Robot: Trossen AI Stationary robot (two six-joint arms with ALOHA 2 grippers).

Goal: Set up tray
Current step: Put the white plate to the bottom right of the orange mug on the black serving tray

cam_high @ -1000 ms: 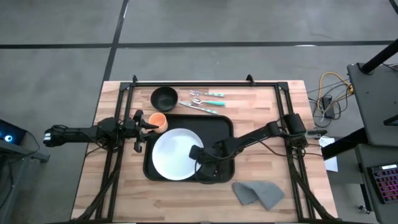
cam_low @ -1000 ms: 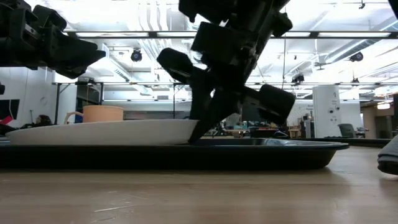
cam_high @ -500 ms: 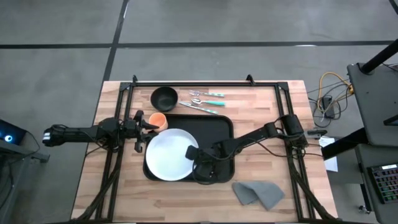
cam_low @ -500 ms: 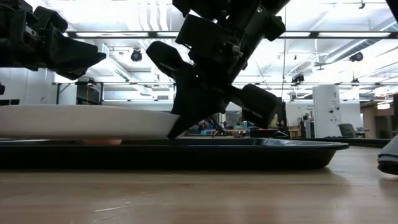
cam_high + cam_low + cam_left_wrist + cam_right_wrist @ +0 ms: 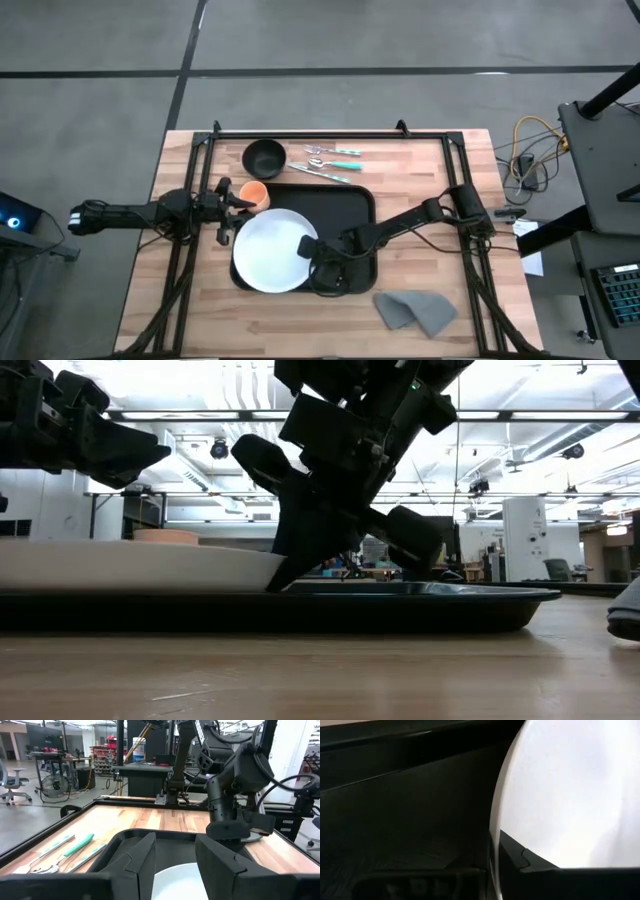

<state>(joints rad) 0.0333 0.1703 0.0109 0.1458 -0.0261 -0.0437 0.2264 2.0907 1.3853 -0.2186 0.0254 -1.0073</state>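
The large black tray [image 5: 350, 200] lies in the middle of the table. The round white plate [image 5: 265, 262] sits level on its left half, reaching the tray's left rim. My right gripper [image 5: 305, 248] is low over the tray, at the plate's right edge, shut on it. My left gripper [image 5: 240, 203] hovers open just off the tray's far left corner, beside the orange cup [image 5: 255, 193]. In the left wrist view its fingers [image 5: 140, 860] frame the tray [image 5: 125, 837] and the plate [image 5: 180, 880]. My right gripper pinches the plate's right rim [image 5: 495, 845], with one finger [image 5: 520, 862] on top of the rim and the other below it. It comes slanting down from the table's right side. The plate [image 5: 130, 565] lies about level, low over the tray [image 5: 450, 605].
A small black bowl [image 5: 264, 157] and cutlery with teal handles [image 5: 330, 160] lie on the table beyond the tray's far edge. A grey cloth [image 5: 415, 312] lies near the table's near right side. The tray's right half is bare.
My right gripper has moved toward the table's left, taking the plate with it across the tray. The plate, tilted with its right rim up a second ago, rose a little, then came down level, closer to the tray's left rim.
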